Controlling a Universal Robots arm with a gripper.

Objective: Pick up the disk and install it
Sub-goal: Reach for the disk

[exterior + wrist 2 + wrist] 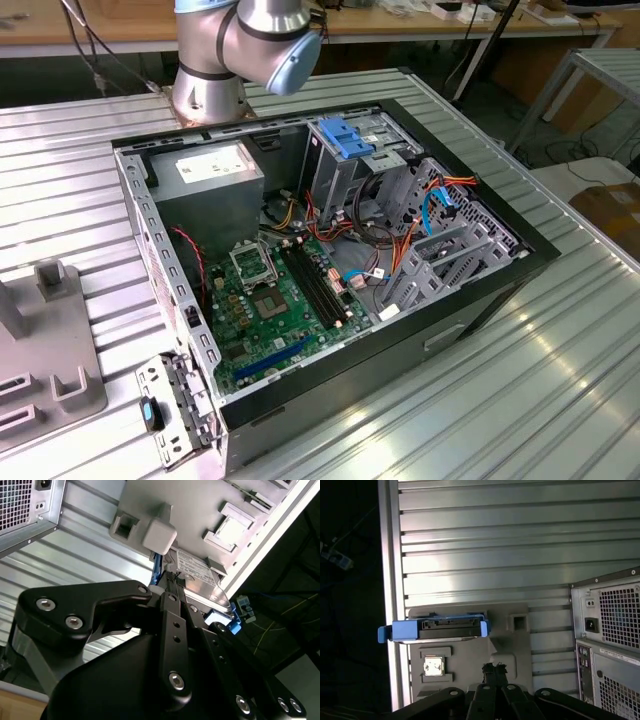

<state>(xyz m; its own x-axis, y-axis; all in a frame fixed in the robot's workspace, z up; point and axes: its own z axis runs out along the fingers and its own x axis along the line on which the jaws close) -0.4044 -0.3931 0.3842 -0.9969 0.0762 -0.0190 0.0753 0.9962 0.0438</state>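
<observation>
The disk [435, 629] is a dark drive in bright blue rails. It stands on edge in a grey holder plate [515, 645] near the edge of the ribbed metal table. In the second wrist view the disk [196, 569] shows its labelled face just beyond the black fingers. My gripper [494, 669] hangs to one side of the disk, apart from it, fingertips together and nothing between them. In the second wrist view the gripper [173, 580] is beside the disk's blue rail. The open computer case [330, 280] lies on the table in the exterior view.
Inside the case are a light-blue latch plate on a grey cage [345, 140], a power supply [210, 180], the motherboard [270, 300] and loose cables. The case's rear panel [607, 640] stands close to the holder. The grey holder [50, 350] sits at the exterior view's left.
</observation>
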